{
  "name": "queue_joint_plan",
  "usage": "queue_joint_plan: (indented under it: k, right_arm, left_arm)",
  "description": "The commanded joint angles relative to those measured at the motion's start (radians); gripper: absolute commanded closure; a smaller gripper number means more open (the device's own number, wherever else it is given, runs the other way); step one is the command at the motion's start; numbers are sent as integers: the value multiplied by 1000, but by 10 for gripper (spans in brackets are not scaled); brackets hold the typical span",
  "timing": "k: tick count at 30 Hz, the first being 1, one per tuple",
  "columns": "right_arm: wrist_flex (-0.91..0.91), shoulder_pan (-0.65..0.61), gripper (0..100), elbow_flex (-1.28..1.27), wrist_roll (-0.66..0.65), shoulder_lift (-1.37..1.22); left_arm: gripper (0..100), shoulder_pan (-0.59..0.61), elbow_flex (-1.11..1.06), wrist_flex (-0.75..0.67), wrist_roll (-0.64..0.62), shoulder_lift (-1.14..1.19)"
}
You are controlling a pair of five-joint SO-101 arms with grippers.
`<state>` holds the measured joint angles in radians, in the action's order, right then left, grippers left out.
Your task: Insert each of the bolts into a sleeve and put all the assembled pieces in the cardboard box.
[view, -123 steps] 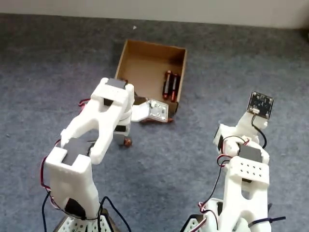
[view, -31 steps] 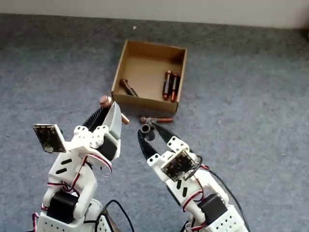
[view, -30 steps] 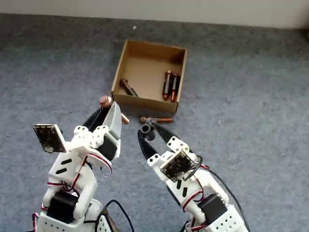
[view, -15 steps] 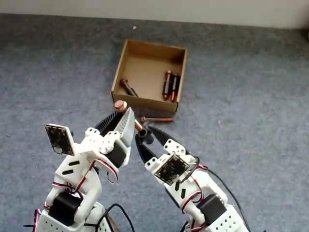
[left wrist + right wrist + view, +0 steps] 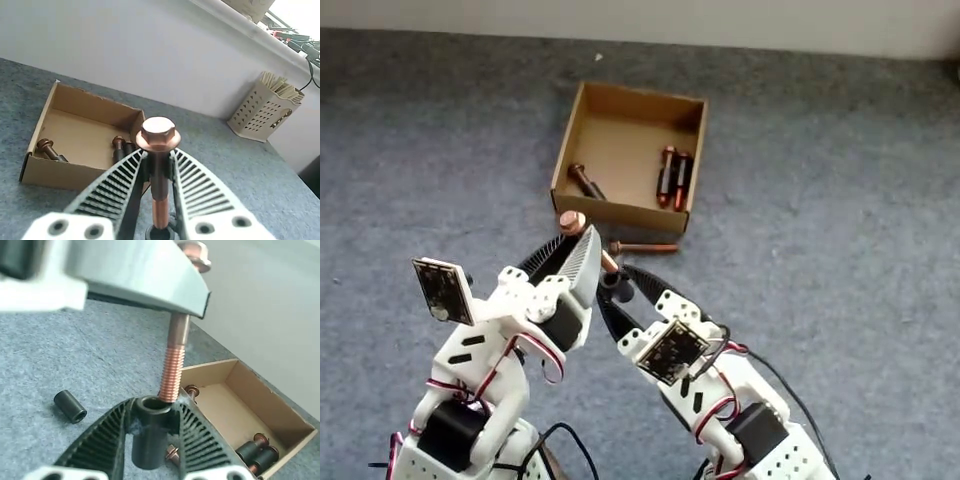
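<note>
Just in front of the cardboard box, above the grey counter, a copper bolt and a black sleeve meet end to end. The left gripper is closed narrowly on the bolt's smooth shaft, just under its hexagonal flanged head, with the threaded end pointing down and away. The right gripper is clamped around the sleeve and holds it upright with its open end facing up. The bolt's threaded tip sits at the rim of that opening; whether it has gone inside cannot be told.

From the high view, the two arms lean in from the near edge of the counter, with the left gripper and right gripper almost touching at their tips. The bolt head shows close to the box's near wall.

The box is open at the top. Inside lie three assembled pieces: a pair side by side against one side wall, and a single one tilted in the near corner on the opposite side.

On the counter, a loose copper bolt lies on its side just outside the box's near wall. A loose black sleeve lies on its side on the counter, apart from the grippers.

Behind the box, a white wall rises, and a beige perforated holder filled with thin sticks stands at its foot.
</note>
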<state>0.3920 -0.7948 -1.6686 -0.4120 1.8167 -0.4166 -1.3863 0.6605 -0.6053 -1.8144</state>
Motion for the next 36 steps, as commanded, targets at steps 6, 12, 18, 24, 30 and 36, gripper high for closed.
queue_joint_plan:
  k: [6,12,18,24,30,36]
  right_arm:
    - [-33,19,993,-116,-3,19]
    - [-47,16,993,-116,-3,19]
    - [-47,18,993,-116,-3,19]
    - [-45,18,993,-116,-3,18]
    - [12,19,993,-116,-3,19]
    - [77,84,993,-114,-3,19]
  left_arm:
    - [994,-24,99,196,-5,-2]
    - [994,-16,27,195,-3,-2]
    - [992,-24,-42,195,183,-1]
    - [948,-15,-42,203,265,-1]
    - [750,-10,-10,288,256,-1]
    - [758,87,96,347,249,-1]
